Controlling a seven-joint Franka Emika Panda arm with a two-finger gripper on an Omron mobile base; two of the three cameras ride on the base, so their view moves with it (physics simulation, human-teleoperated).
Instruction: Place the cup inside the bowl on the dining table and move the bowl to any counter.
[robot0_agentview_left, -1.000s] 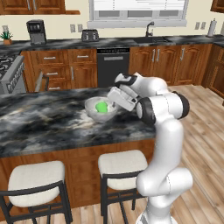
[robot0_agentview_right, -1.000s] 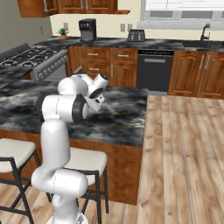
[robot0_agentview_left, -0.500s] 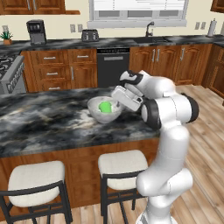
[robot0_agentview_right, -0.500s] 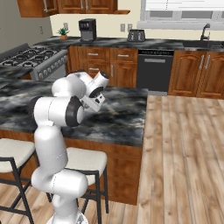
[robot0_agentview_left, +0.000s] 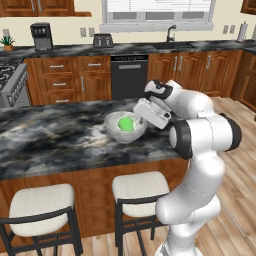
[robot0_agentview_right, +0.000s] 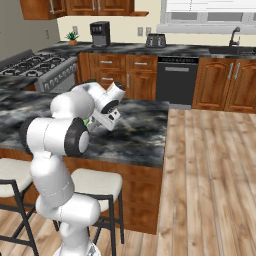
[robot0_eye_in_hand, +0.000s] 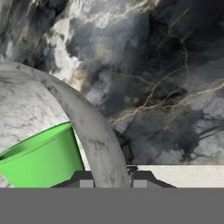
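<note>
Claw (robot0_eye_in_hand: 109, 177) sits astride the bowl (robot0_agentview_left: 125, 131) rim, one finger inside, one outside, jaws narrow and pinched on the wall, so it has hold of the bowl by its right edge. In hand view the rim (robot0_eye_in_hand: 94, 127) runs straight down btw the two tips. Cup (robot0_eye_in_hand: 43, 159) is inside the bowl, just beside the inner finger, tilted, looks apart from it but can't tell for sure.

Bowl is over the table (robot0_agentview_left: 55, 135), near its right end; can't tell if it rests on the stone or is just off it.

Handling, my guess: bowl looks stone-like, so stiff, prob heavy for a one-sided rim pinch, smooth glaze = slip risk, will want to tip away from the grip. Rim is the only thin bit to take. Cup looks light, loose, may roll inside if the bowl tilts. Keep it level en route to the counter (robot0_agentview_left: 200, 46), well apart behind the table.
</note>
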